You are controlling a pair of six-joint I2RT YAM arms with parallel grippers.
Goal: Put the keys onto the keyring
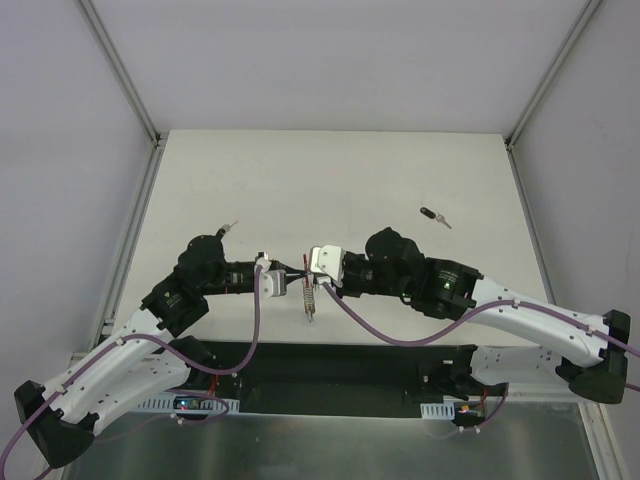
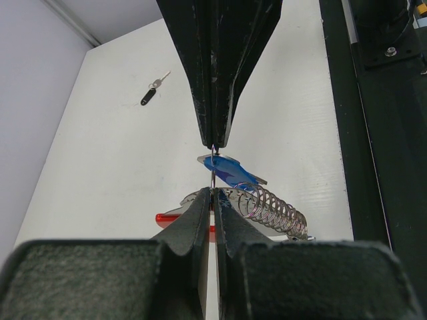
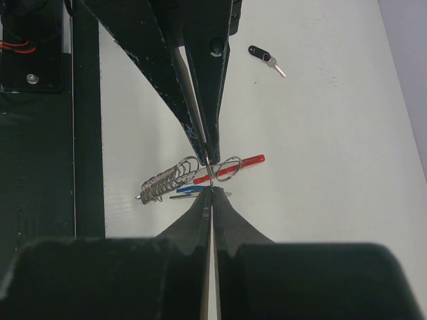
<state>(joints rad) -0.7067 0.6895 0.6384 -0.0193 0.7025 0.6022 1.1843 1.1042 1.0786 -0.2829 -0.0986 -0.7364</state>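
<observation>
Keyring (image 2: 273, 208) hangs over mid-table, toward the near edge, between both arms. Left gripper (image 2: 212, 195) and right gripper (image 3: 211, 193) are each pressed together on its thin wire ring (image 3: 227, 168), tips almost meeting. Blue key (image 2: 230, 172) sits at the ring; cannot tell whether it is threaded. Black key (image 1: 433, 215) lies far right on the table (image 1: 400, 170).

Judgement: the ring is light, stiff and slick, so pinch across the wire with the fingertips only. Coil (image 3: 167, 180) and red band (image 2: 167, 217) will likely dangle and swing.
</observation>
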